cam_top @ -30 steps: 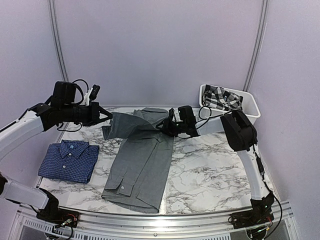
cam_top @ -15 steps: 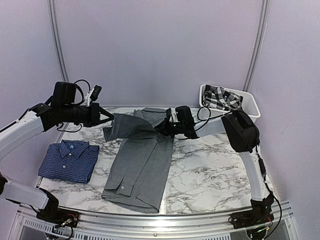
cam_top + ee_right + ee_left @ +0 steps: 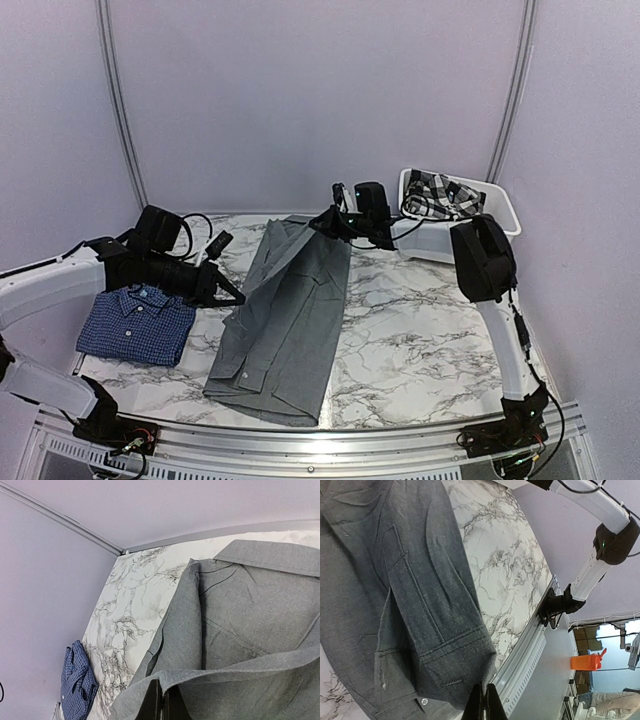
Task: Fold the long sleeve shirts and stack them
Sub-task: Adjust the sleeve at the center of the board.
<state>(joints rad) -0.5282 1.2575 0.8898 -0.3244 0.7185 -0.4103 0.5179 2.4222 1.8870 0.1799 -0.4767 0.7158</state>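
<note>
The grey shirt (image 3: 285, 315) lies lengthwise on the marble table, its left side lifted. My left gripper (image 3: 238, 299) is shut on the shirt's left edge well above the table; in the left wrist view the cuff (image 3: 445, 665) hangs at my closed fingertips (image 3: 483, 702). My right gripper (image 3: 322, 222) is shut on the shirt's fabric near the collar at the back; in the right wrist view the cloth (image 3: 240, 605) drapes over my fingers (image 3: 156, 700). The dark blue checked shirt (image 3: 137, 320) lies folded at the left, also in the right wrist view (image 3: 76, 680).
A white bin (image 3: 480, 215) with checked cloth in it stands at the back right. The metal rail (image 3: 300, 440) runs along the table's near edge. Marble surface (image 3: 420, 330) shows to the right of the grey shirt.
My left gripper has swung down and rightward with the sleeve, from high at the back left to less high at the shirt's left edge. My right gripper has lifted back with the collar end.
</note>
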